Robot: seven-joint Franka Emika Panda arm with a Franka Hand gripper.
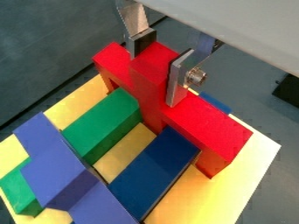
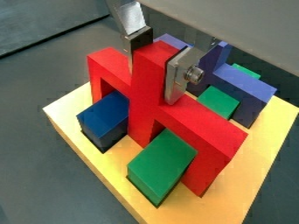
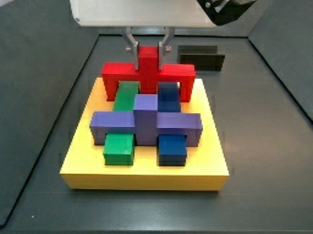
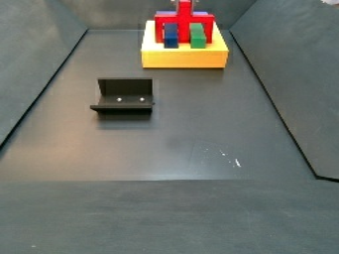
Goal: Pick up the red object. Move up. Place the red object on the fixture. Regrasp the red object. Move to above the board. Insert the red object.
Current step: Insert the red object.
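The red object (image 1: 187,122) stands on the far part of the yellow board (image 1: 263,149), its legs down in the slots and its upright stem pointing up. My gripper (image 1: 160,68) is above it, its silver fingers (image 2: 176,83) pressed on both sides of that stem, so it is shut on the red object (image 2: 198,131). In both side views the gripper (image 3: 148,41) comes straight down on the red object (image 3: 116,71). The dark fixture (image 4: 123,96) stands apart on the floor with nothing on it.
Green (image 1: 100,127), blue (image 1: 158,171) and purple (image 1: 59,166) blocks sit in the board close beside the red piece. The board (image 4: 185,58) is at the far end of the dark floor, near the enclosure walls.
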